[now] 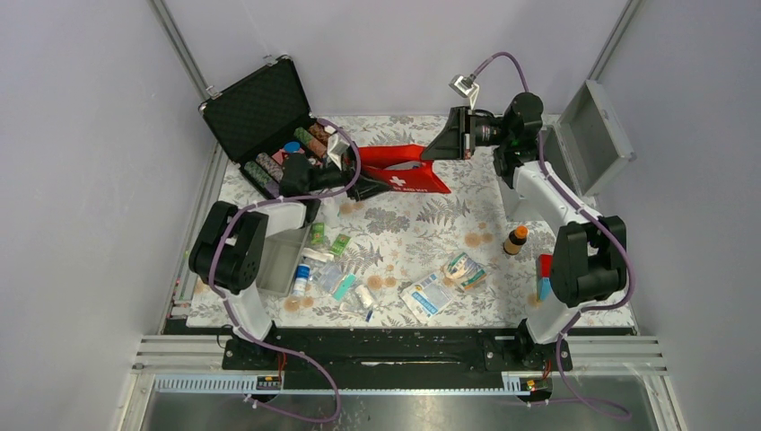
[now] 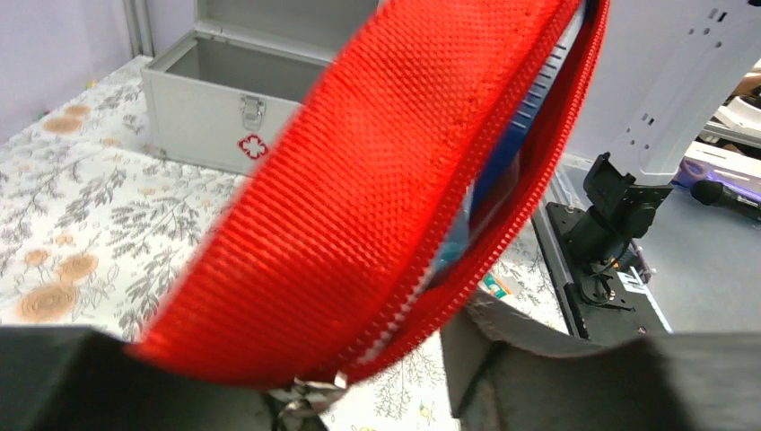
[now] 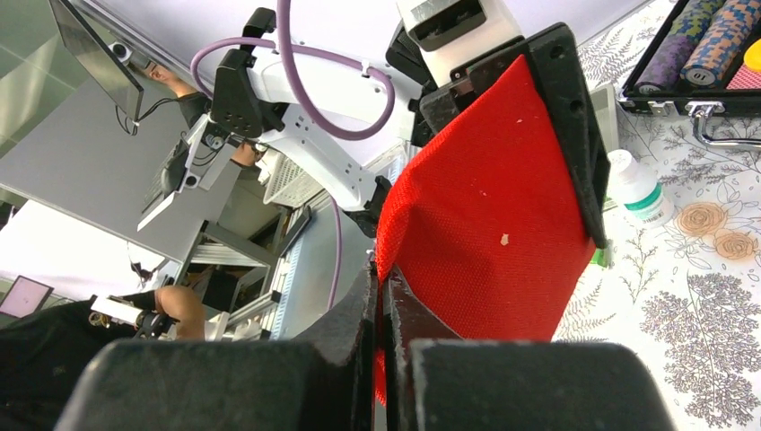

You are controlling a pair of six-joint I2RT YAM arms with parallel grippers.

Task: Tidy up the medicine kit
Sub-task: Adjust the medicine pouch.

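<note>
Floral surface (image 1: 422, 224), we saw left arm (image 1: 278, 215) and right arm (image 1: 547, 193) stretched forward, right fingers (image 3: 224, 386) pinching red pouch (image 1: 399, 171), left fingers (image 2: 583, 377) straddling its end, grip unclear.

Left arm (image 1: 238, 247) and right arm (image 1: 538, 193) far forward, right jaws tight together (left jaws apart).

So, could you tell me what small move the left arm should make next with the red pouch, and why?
I would probably close the left end effector firmly on the red pouch. Its zipper end lies between that end effector's fingers, and the right end effector is pinched shut on the opposite edge, so a second firm hold should steady it.
</note>
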